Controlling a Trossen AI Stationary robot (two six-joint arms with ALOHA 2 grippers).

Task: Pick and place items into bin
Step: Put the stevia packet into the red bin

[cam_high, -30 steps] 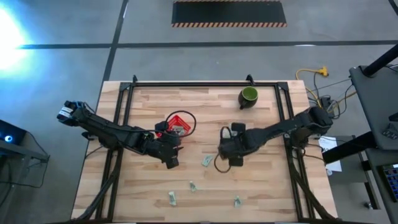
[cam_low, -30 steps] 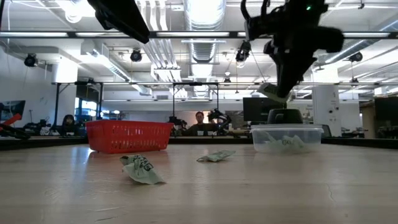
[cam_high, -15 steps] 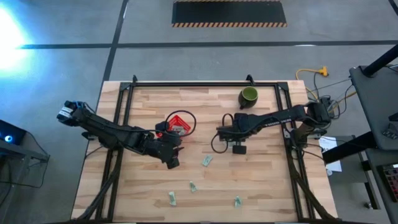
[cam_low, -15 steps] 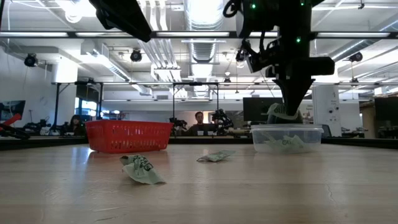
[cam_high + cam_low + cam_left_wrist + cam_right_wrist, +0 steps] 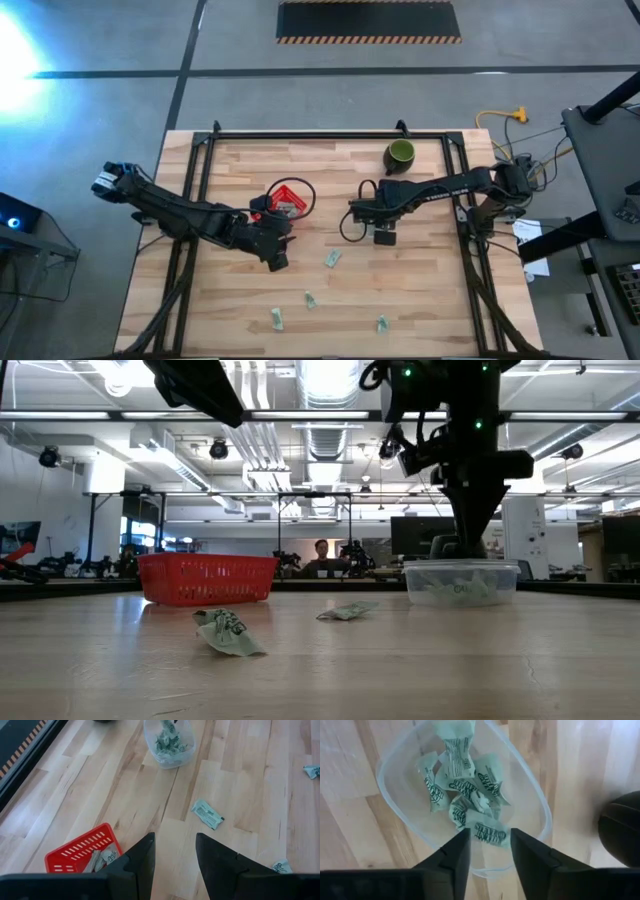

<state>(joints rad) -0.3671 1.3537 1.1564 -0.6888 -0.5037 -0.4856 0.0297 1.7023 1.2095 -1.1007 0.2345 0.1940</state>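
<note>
The items are small pale green-and-white wrapped packets. Several lie in the clear plastic bin [image 5: 395,800], which also shows as bin [image 5: 460,582] and bin [image 5: 170,750]. Loose ones rest flat on the wood: packet [image 5: 332,258], packet [image 5: 310,299], packet [image 5: 277,319], packet [image 5: 381,323]. My right gripper [image 5: 490,852] hovers open directly over the bin, pointing down, and holds nothing; in the low view this gripper [image 5: 468,530] stands just above the bin's rim. My left gripper [image 5: 174,855] is open over bare wood beside the red basket [image 5: 288,200].
The red basket [image 5: 82,852] holds a couple of packets. A dark green cup [image 5: 400,154] stands near the far edge, right of centre. One packet [image 5: 207,813] lies between basket and bin. Bare wood lies along the near edge. People sit in the room beyond.
My right gripper moved from the table's middle toward the far edge and came down over the clear bin. The packet that hung from its fingertips is gone from them and lies in the bin.
</note>
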